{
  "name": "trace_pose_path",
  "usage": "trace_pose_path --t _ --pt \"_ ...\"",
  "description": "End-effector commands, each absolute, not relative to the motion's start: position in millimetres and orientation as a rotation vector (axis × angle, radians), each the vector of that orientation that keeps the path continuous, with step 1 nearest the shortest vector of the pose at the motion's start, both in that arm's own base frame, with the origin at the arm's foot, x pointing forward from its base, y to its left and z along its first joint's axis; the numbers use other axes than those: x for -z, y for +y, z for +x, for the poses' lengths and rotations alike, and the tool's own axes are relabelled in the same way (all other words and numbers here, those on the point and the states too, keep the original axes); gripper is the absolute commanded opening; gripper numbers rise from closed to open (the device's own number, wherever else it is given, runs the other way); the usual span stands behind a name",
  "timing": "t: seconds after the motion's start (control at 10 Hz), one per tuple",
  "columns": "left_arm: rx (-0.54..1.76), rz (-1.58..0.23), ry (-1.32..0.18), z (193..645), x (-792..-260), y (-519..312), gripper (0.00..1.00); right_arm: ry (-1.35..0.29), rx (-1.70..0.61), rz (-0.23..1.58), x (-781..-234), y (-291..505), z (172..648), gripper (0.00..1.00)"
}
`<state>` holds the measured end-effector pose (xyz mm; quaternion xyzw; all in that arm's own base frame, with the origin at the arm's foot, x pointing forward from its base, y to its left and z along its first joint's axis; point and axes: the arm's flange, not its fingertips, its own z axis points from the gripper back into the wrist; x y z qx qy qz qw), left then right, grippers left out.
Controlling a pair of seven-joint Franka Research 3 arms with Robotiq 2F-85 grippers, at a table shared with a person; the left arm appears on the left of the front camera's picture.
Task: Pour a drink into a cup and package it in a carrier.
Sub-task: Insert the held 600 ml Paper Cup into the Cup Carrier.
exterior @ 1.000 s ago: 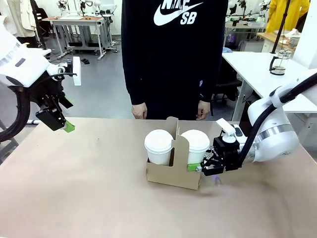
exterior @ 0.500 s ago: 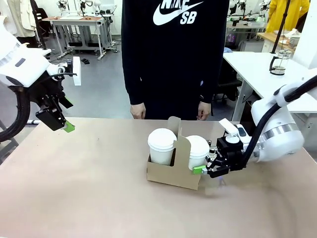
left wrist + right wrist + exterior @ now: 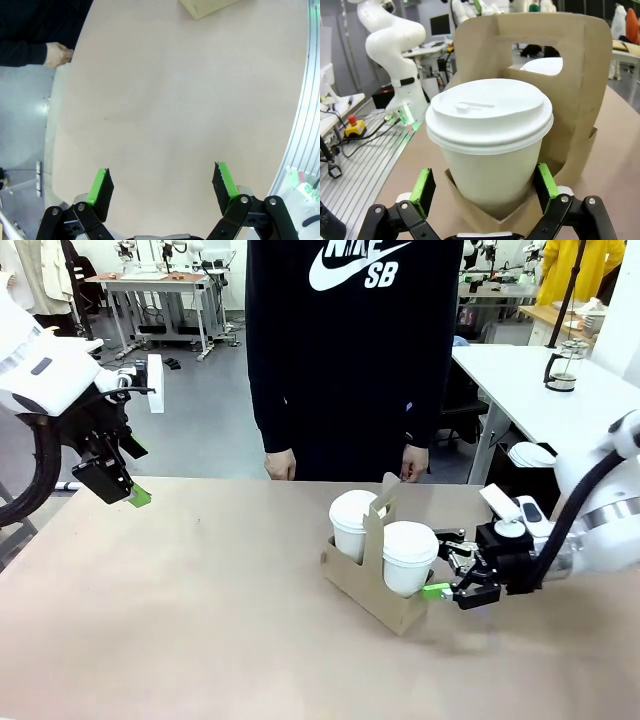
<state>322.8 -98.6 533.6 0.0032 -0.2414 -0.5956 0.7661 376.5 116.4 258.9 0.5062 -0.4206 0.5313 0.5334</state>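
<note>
The brown cardboard carrier [image 3: 372, 585] stands right of the table's middle with two white lidded cups in its slots, the far one [image 3: 352, 522] and the near one [image 3: 410, 555]. I cannot tell which of them is the task's cup. The drink is out of view. My right gripper [image 3: 446, 566] is open at the carrier's right end. In the right wrist view its fingers [image 3: 422, 189] flank the near lidded cup [image 3: 490, 145] low in the carrier [image 3: 580, 85]. My left gripper [image 3: 134, 472] hangs open over the table's far left corner, holding nothing [image 3: 162, 182].
A person stands at the far edge, hands [image 3: 283, 462] hanging by the table. The tan table [image 3: 200, 620] lies bare on its left and front. A white side table with a glass press [image 3: 562, 365] stands to the back right.
The carrier with both cups has slid to the right and turned, drawn along by my right gripper, whose jaws have since opened. The left arm has not moved.
</note>
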Motion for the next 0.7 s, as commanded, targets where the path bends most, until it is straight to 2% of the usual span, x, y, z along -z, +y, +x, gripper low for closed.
trace_pose_path --t 0.0,0.3,0.6 --pt "1.278 0.003 -0.522 322.8 -533.3 -99.8 1.0 -0.988 -1.236 1.146 -277.6 103.4 361.5 1.0" --pt "1.278 0.003 -0.522 322.8 -533.3 -99.8 1.0 -0.978 -1.17 1.103 -295.8 78.0 338.9 1.0" --pt "1.278 0.003 -0.522 322.8 -533.3 -99.8 1.0 -0.837 -1.048 0.994 -315.1 36.0 297.6 1.0"
